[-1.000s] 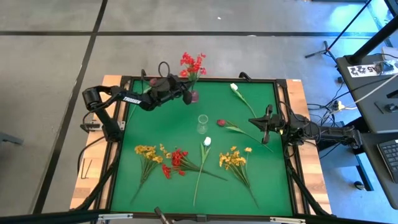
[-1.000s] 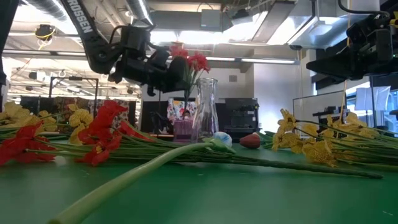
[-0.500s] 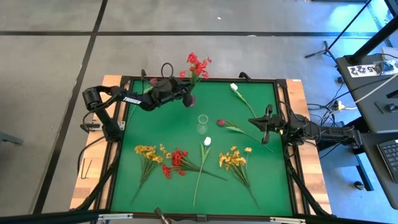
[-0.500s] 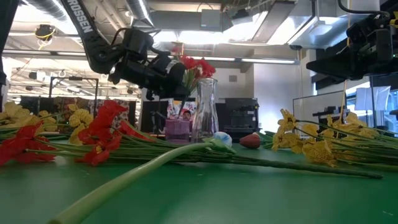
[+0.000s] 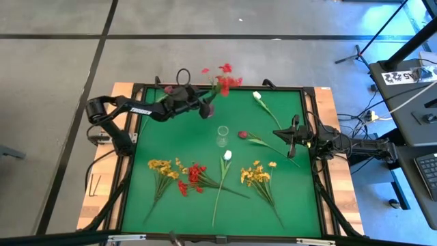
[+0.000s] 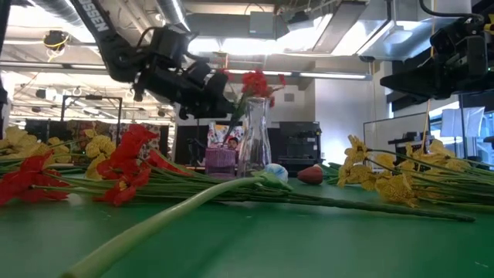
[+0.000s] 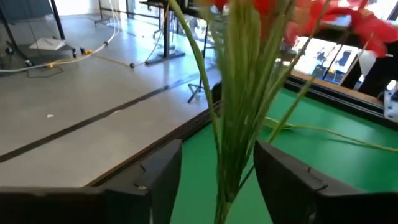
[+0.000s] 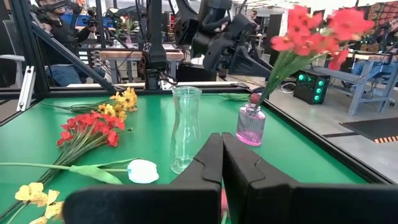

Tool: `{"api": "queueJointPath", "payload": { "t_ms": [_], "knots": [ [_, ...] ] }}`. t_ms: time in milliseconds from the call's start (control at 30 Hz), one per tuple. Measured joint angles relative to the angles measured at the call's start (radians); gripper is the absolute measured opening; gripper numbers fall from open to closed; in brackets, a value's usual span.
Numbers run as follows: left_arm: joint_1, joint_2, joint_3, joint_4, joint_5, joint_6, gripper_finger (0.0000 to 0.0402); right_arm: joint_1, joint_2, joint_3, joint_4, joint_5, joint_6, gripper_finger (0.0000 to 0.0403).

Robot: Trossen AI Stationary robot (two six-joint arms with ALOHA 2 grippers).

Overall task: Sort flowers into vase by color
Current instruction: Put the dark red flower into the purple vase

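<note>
Two left fingers (image 7: 161,180) stand parted around thin green stems of red spray (image 5: 224,76); right fingers (image 8: 222,163) together.

Counter (image 5: 184,130): matt green covering, cloth-like; pale bare wood at its side edges, dark frame.
Clear vase (image 8: 185,129): smooth, glossy glass.
Pink vase (image 8: 250,125): translucent, ribbed, shiny.
Flowers: plastic-looking smooth green stems (image 7: 239,112); red petals (image 6: 127,158) look like matt fabric.
Left gripper (image 7: 217,171): jaws dark matt plastic.
Floor (image 5: 61,75): grey smooth concrete.
</note>
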State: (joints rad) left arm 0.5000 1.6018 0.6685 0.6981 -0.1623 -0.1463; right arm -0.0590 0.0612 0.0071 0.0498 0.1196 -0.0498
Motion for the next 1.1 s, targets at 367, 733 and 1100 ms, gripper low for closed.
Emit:
{"api": "queueJointPath", "payload": {
  "t_ms": [367,733,1100],
  "knots": [
    [-0.008,-0.225,0.0,-0.347,-0.042,0.026,0.0237,0.0,0.0,0.0,0.0,0.0,0.0,0.0001],
    [-0.05,-0.379,0.0,-0.869,-0.331,-0.192,0.0232,0.0,0.0,0.0,0.0,0.0,0.0,0.0001],
    [0.065,-0.35,0.0,-1.111,-0.438,-0.395,0.0229,0.0,0.0,0.0,0.0,0.0,0.0,0.0001]
  ]
}}
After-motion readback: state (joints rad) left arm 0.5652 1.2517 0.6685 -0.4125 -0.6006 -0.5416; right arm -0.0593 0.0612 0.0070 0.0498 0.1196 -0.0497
